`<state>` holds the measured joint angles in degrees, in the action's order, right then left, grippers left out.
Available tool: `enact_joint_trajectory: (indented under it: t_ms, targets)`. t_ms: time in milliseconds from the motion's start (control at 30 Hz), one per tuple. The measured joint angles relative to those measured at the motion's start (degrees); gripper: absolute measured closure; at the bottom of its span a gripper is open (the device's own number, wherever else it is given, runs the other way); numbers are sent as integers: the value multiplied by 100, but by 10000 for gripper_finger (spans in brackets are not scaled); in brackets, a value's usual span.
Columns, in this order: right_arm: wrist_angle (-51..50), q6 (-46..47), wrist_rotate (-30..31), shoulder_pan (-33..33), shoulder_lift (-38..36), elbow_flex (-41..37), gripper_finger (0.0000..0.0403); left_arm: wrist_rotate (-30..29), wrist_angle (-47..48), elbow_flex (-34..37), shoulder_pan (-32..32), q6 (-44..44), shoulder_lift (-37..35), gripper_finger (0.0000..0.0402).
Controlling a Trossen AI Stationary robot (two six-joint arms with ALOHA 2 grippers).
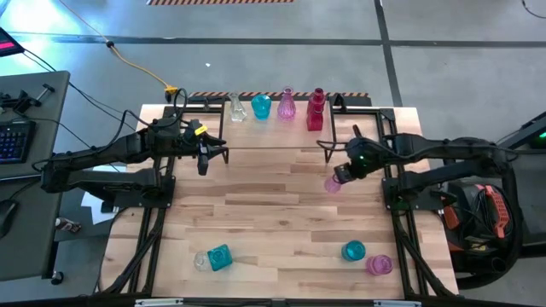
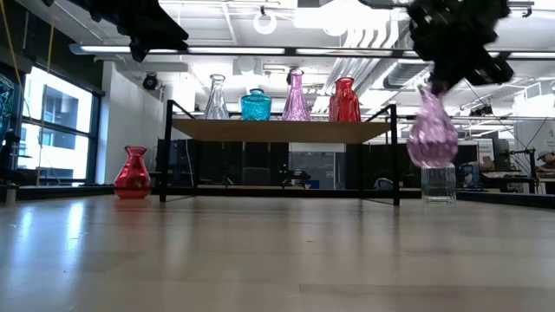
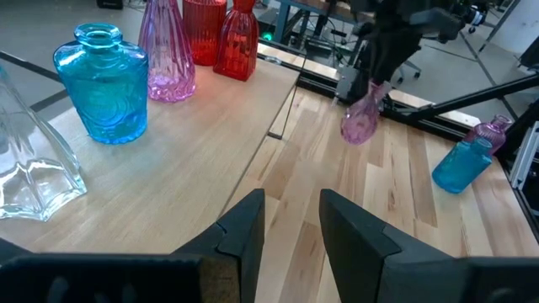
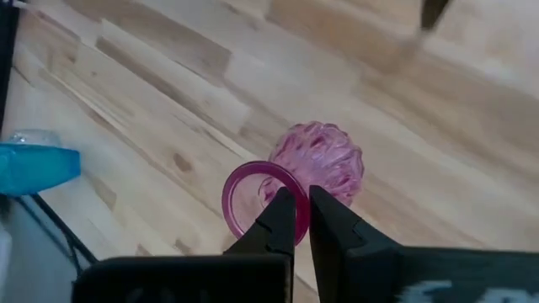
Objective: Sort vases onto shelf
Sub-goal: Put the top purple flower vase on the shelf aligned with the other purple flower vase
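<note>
Right claw (image 4: 301,220) pinching pink vase (image 4: 318,164) rim, seemingly airborne in low view

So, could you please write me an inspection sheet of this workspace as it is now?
Surface: wooden tabletop, light planks.
Job's things: shelf carries a clear vase, teal vase, pink vase and red vases; near edge has a teal and clear pair and a teal and pink pair; a red vase stands beside the shelf.
Clutter: nothing seen.
Grippers: right claw shut on the rim of a pink round vase, lifted off the table; left claw open, empty, over the shelf.
Cables: yellow cable on the floor.
Surroundings: keyboard on a side desk.
</note>
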<state>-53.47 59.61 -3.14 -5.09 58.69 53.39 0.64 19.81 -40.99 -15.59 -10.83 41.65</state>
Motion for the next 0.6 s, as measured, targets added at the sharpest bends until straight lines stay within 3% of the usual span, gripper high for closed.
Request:
enact_joint_trajectory:
  t_ms: [233,600]
  targets:
    - [-511,-911,363,-46,1019,1450,403,0,0,0,0,0,0,296]
    - [-584,-1579,-45,-490,2149,3181,403,0,0,0,0,0,0,296]
